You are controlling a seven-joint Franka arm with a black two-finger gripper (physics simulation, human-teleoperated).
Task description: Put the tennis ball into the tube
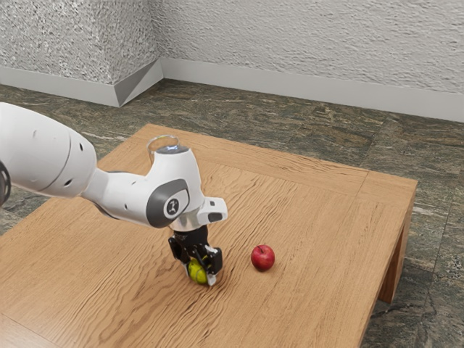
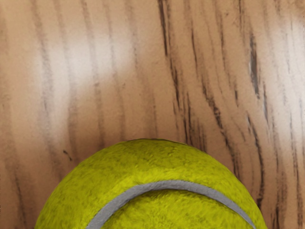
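Where the hand point(image 1: 199, 272) reaches low, the ball point(image 2: 167, 210) sits at its lower end, clamped or not one cannot tell; grasping seems the step, then a secure lift toward the tube point(image 1: 151, 149), well apart from it.

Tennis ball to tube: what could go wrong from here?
The tennis ball is round, so it may slip or roll if the gripper takes it off-centre. The clear tube is partly behind the arm, which might knock it. The apple beside the gripper could get bumped.
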